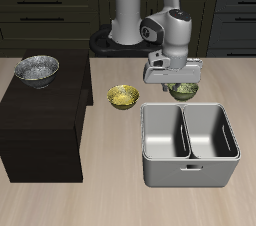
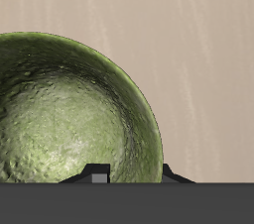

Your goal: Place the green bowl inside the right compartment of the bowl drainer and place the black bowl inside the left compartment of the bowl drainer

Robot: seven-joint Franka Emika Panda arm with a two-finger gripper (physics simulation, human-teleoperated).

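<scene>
The hand (image 1: 180, 82) hangs right above the green bowl (image 1: 183, 91), which sits on the desk (image 1: 110, 200) just behind the drainer (image 1: 190, 146). In the wrist view the bowl (image 2: 69, 119) fills much of the frame, its rim at the fingers, so a rim grasp seems intended; whether the hand is wide or closed I cannot tell. Both drainer compartments are empty. The black bowl (image 1: 36, 69) rests on a dark cabinet (image 1: 40, 130), well apart, likely left for later. A yellow bowl (image 1: 123, 96) sits nearby.
</scene>
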